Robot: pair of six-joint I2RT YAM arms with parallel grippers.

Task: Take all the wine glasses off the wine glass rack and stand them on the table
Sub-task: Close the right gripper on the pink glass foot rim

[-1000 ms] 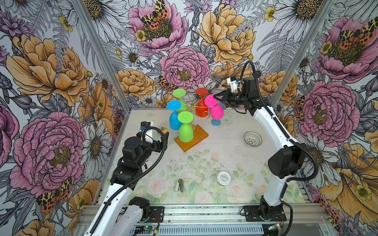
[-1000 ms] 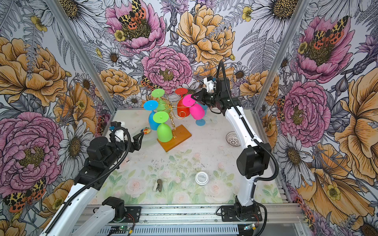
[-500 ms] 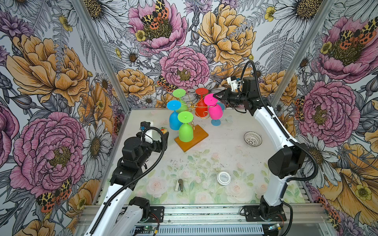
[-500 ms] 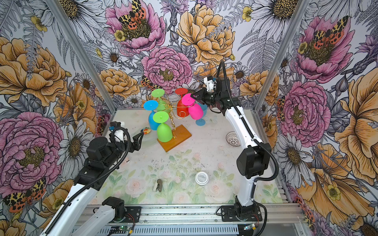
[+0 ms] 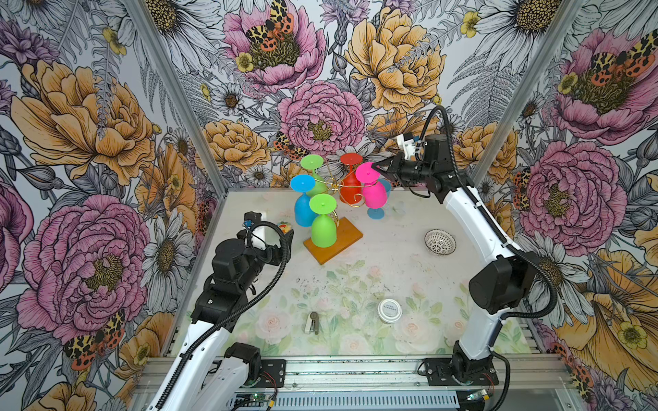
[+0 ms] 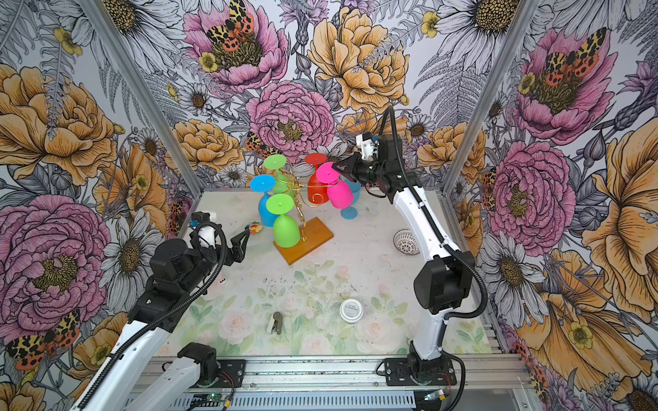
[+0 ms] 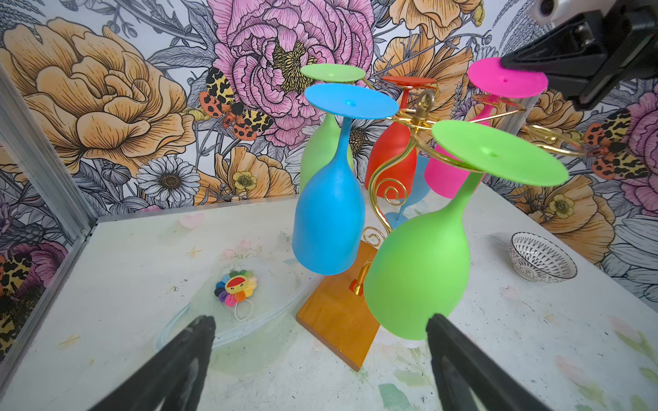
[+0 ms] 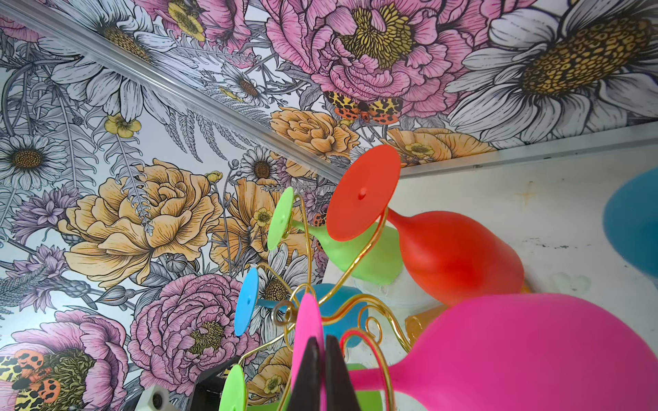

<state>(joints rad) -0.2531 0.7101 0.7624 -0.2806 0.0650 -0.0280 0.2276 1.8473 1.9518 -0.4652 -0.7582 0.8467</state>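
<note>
Right end effector (image 5: pixel 376 166): closed narrow on the rim of the pink wine glass (image 5: pixel 374 195) at its foot. Left end effector (image 7: pixel 320 320): wide, holding nothing, high over the counter (image 5: pixel 356 284) near the wooden base.

Location: the glass hangs on the arm of the wine glass rack (image 5: pixel 347 235) nearest your right arm, just beside the red glass (image 5: pixel 350 188).

Attitude: upside down — foot up, mouth down. Its long axis is near vertical, with the bowl tipped a little.

Handling, by judgement: draw the foot outward along its wire arm toward the open end, keeping it level so the stem runs free of the scroll. Go slowly — a pinch on a thin rim can slip. Mind the red glass. If the rack drags, steady its base with your left.
</note>
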